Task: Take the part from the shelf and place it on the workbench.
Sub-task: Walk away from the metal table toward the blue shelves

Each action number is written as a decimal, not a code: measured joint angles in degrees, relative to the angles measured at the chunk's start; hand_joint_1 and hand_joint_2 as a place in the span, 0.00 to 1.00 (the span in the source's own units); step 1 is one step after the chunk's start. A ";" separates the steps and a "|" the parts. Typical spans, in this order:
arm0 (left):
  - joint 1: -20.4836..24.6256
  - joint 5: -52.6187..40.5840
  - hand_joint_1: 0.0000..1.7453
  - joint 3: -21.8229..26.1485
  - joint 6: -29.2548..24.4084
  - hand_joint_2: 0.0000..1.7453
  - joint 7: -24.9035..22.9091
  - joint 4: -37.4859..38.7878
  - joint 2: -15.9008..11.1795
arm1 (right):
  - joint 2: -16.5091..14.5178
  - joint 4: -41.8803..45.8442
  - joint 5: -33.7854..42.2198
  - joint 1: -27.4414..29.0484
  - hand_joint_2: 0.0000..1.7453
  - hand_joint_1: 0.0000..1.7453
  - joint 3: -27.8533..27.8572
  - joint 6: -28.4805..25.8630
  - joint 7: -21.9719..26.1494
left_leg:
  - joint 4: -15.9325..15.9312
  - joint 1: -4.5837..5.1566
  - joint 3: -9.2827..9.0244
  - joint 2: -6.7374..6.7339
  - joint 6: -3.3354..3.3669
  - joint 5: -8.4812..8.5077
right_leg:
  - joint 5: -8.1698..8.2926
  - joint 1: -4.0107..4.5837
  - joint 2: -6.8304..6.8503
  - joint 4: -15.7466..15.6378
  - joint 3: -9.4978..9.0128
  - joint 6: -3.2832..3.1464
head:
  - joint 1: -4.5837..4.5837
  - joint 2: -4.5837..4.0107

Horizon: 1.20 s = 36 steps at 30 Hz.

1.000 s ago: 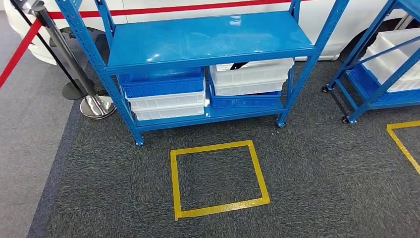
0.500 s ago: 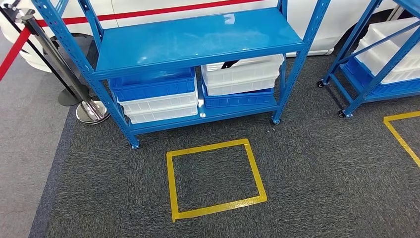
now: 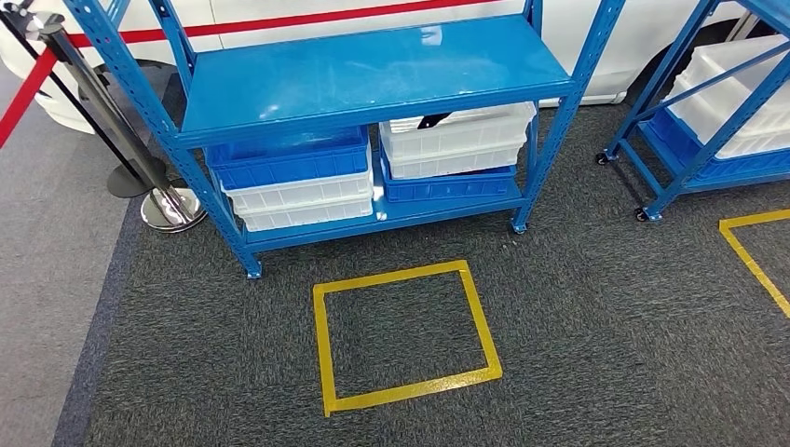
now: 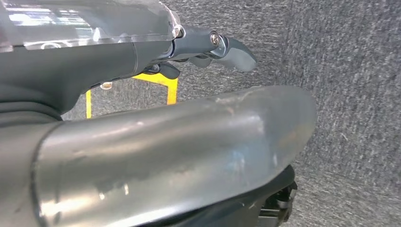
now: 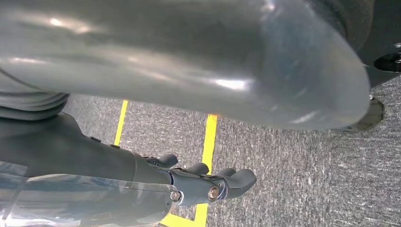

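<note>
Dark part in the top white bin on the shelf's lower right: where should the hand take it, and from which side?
Judging from the head view, the dark part barely peeks over the front of the top white bin, under the blue shelf board. Probably come in from the front, low beneath the board, and grip its raised end; its shape is too hidden to say more.

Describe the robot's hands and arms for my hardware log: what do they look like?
The left hand and right hand are dark grey with rounded fingertips, silver screws at the finger bases and a clear glossy cover over the back. Broad, scuffed silver-grey curved shells belong to the robot.
</note>
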<state>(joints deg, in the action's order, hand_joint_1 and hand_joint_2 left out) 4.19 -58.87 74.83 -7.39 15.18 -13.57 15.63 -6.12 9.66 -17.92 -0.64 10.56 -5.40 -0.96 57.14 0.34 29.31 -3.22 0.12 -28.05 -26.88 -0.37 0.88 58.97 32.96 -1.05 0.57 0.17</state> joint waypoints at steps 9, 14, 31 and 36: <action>0.20 3.16 0.00 1.73 1.52 0.00 0.84 0.00 -0.01 | -0.02 0.00 -0.02 0.00 0.00 0.00 0.10 0.10 -0.04 | 0.21 0.14 0.05 0.00 0.05 -0.16 | 0.10 -0.18 0.02 -0.16 -0.04 0.18 | 0.01 0.00; 0.43 3.52 0.00 2.51 2.01 0.00 1.23 0.00 0.02 | -0.13 0.07 -0.10 -0.14 0.00 0.00 0.12 0.08 -0.12 | -3.35 -0.32 -2.01 0.21 1.91 0.31 | -0.41 -0.40 -0.13 0.41 -0.07 1.45 | -0.05 0.00; 0.74 2.78 0.00 2.72 1.84 0.00 0.49 0.02 0.04 | 0.19 0.09 -0.52 0.75 0.00 0.00 0.49 0.59 -0.44 | 6.16 -2.94 -4.13 1.72 -2.68 -8.80 | -2.62 -1.59 -0.72 1.63 -0.24 0.09 | -0.93 0.00; -0.01 2.43 0.00 2.74 1.82 0.00 0.50 0.03 0.04 | 0.22 0.09 -0.52 0.74 0.00 0.00 0.62 0.59 -0.50 | 14.88 -1.30 9.84 2.58 0.16 -1.27 | -6.45 0.37 -2.34 -0.81 -7.49 -0.93 | -1.11 0.00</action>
<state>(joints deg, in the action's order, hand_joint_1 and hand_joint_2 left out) 4.19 -56.44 77.56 -5.57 15.68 -13.54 15.67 -5.90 9.75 -18.45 0.10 11.19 -4.81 -1.46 72.02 -0.96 39.15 -0.64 0.29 -29.31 -33.33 0.00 -1.46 58.16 25.47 -1.98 -0.55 0.17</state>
